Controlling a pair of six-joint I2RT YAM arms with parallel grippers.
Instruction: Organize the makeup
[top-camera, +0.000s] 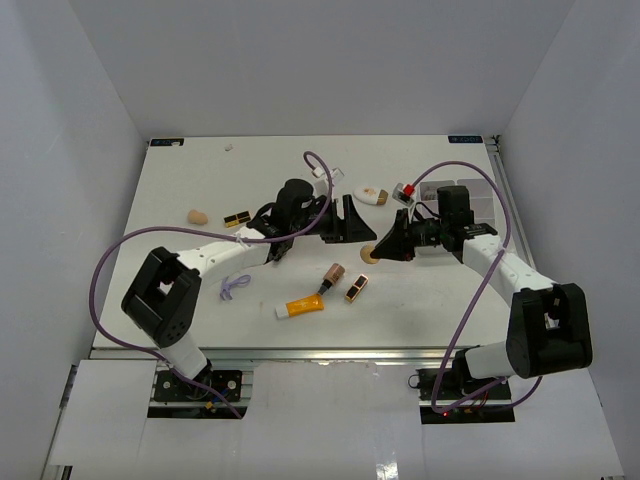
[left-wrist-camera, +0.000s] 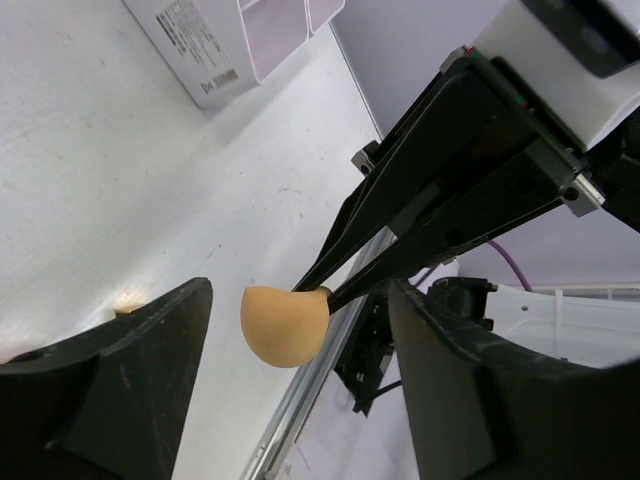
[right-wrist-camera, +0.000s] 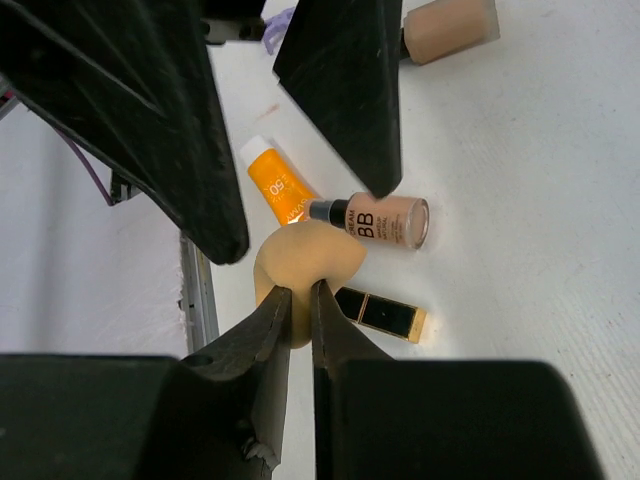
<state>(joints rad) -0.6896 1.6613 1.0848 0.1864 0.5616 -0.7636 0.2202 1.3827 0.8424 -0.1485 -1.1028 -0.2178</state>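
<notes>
Beige sponge (right-wrist-camera: 318, 258) is up over the middle of the bench (top-camera: 200, 180), nipped at its edge by the clenched right pincer (right-wrist-camera: 300, 296). Left pincer (left-wrist-camera: 300, 298) is released, 1 finger either side, clear of it.

White arms (top-camera: 215, 255), black joints (top-camera: 160, 300), black fingers (left-wrist-camera: 110, 380), purple cables (top-camera: 96, 295).

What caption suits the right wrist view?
Right hand pinches the beige sponge within the open left hand, with the orange tube and black-gold case behind.

"BB" on beige bottle (right-wrist-camera: 385, 222)
</notes>
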